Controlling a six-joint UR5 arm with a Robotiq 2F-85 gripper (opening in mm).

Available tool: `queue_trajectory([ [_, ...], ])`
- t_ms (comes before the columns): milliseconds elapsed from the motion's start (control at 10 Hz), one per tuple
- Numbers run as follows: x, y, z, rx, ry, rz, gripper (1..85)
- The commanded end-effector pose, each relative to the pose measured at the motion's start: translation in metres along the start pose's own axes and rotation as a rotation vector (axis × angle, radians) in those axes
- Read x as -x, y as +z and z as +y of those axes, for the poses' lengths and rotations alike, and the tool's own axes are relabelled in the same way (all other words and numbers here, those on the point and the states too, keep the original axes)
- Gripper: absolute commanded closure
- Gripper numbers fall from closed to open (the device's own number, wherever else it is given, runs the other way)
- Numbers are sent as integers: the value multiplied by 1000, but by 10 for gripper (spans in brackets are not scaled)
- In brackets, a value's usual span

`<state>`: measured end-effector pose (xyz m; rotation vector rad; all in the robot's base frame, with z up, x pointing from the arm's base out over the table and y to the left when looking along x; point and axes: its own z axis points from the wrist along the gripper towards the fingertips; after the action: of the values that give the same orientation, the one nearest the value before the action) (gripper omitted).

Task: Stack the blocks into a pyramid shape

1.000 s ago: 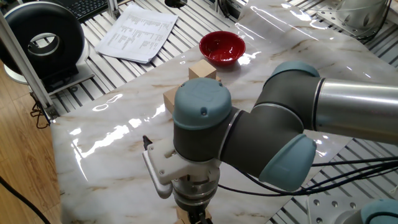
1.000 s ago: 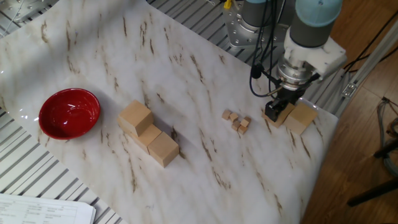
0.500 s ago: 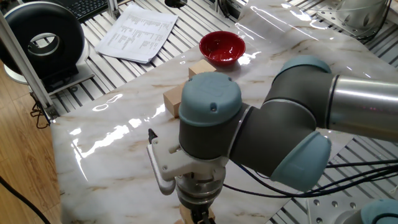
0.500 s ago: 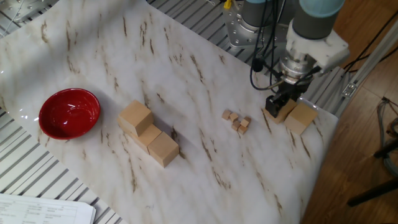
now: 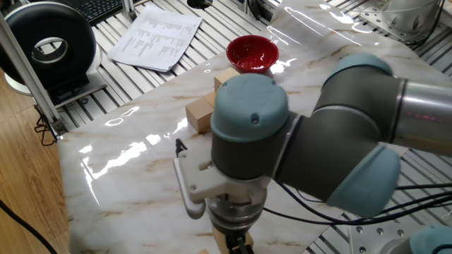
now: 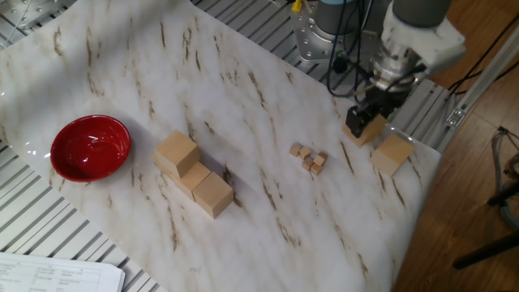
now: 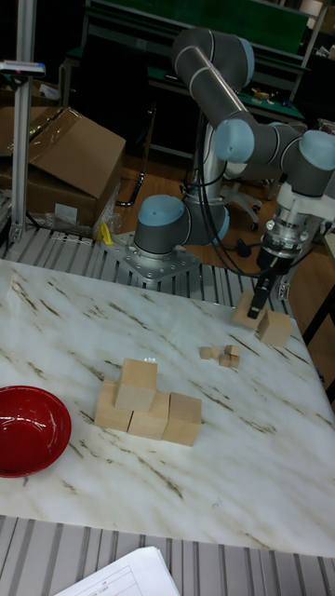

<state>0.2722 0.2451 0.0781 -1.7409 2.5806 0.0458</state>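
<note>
A stepped stack of blocks (image 6: 195,174) stands mid-table: a bottom row of three tan cubes (image 7: 149,417) with one cube (image 7: 140,384) on top at the left. Near the table's far corner my gripper (image 6: 366,122) is shut on another block (image 6: 361,130), held a little above the marble. One more block (image 6: 393,152) lies on the table just beside it. In the tall fixed view the gripper (image 7: 258,300) pinches the held block (image 7: 246,309) next to the loose block (image 7: 276,328). In one fixed view the arm hides most of the gripper (image 5: 239,245).
A red bowl (image 6: 90,147) sits left of the stack. Several tiny wooden cubes (image 6: 309,156) lie between the stack and the gripper. Printed paper (image 5: 157,35) lies on the slatted bench beyond the bowl. The table edge (image 6: 422,203) runs close to the loose block.
The gripper has lifted the block off the table and carried it up and away from the loose block beside it. The stack and the bowl have not moved.
</note>
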Motion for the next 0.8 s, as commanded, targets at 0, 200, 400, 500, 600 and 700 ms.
queue_trajectory([
  [0,-9,-14,1,1,24,-3,847],
  [200,-8,-14,-3,-17,43,-9,847],
  [400,-10,-14,-12,-50,122,-2,847],
  [500,-5,-15,-25,-98,157,-29,847],
  [600,6,-16,-32,-121,220,-75,847],
  [700,10,-17,-38,-142,260,-96,847],
])
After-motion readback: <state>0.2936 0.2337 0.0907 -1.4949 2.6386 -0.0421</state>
